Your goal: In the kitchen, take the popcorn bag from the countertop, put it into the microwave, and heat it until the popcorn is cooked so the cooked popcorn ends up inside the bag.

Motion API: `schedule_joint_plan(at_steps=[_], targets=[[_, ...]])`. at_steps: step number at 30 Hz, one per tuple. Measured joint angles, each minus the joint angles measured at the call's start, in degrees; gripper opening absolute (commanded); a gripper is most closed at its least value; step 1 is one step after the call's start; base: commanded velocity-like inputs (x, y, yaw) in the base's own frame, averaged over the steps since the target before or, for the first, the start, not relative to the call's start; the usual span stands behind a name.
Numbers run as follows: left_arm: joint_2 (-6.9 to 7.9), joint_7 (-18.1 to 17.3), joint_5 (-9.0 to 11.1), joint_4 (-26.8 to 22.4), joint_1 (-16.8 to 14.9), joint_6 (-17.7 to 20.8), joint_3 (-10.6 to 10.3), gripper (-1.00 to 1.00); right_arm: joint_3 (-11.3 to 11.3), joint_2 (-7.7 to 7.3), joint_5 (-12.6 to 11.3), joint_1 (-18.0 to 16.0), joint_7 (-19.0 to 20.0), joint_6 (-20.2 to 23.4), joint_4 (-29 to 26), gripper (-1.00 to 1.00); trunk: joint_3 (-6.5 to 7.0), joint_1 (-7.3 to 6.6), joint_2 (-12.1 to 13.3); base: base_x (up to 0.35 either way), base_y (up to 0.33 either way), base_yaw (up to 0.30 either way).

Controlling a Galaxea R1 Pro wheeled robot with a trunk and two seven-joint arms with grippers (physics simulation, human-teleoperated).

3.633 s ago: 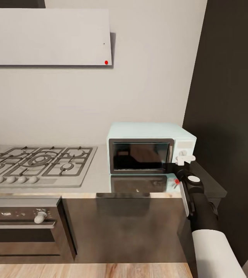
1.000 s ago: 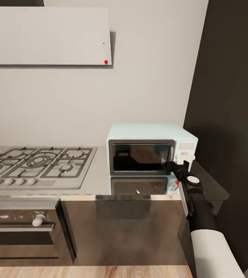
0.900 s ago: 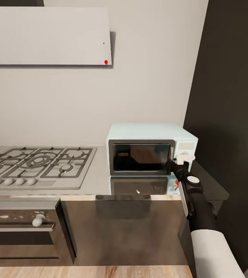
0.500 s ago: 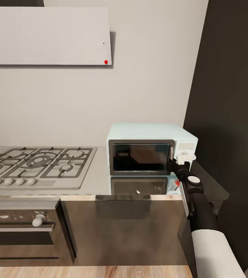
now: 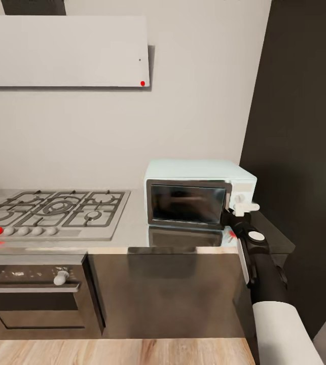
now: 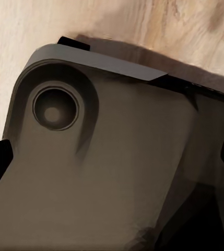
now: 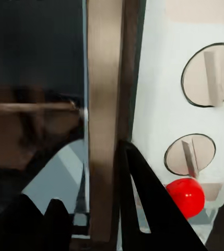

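The right gripper (image 5: pixel 232 218) sits at the microwave's (image 5: pixel 198 175) door edge beside the knobs (image 7: pixel 209 75); its fingers (image 7: pixel 148 204) seem parted around the door frame. The microwave stands on the countertop (image 5: pixel 132 228), by the hob (image 5: pixel 56 208).

Head camera looks down across the countertop (image 5: pixel 132 230) at the microwave (image 5: pixel 199 195); right wrist camera sits close against its door — shared.
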Motion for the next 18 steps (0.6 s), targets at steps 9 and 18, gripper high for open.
schedule_joint_plan(at_steps=[9, 18], targets=[[0.00, -0.07, -0.09, 0.04, 0.00, 0.01, -0.03, 1.00, -0.93, -0.07, -0.03, 0.00, 0.06, 0.19, -0.24, -1.00, 0.00, -0.03, -0.01, -0.071, 0.049, 0.000], [0.00, -0.07, -0.10, 0.04, 0.00, 0.00, 0.00, 1.00, -1.00, -0.08, -0.15, 0.00, 0.06, -0.17, -0.06, -1.00, 0.00, -0.03, -0.01, 0.000, 0.000, 0.000]])
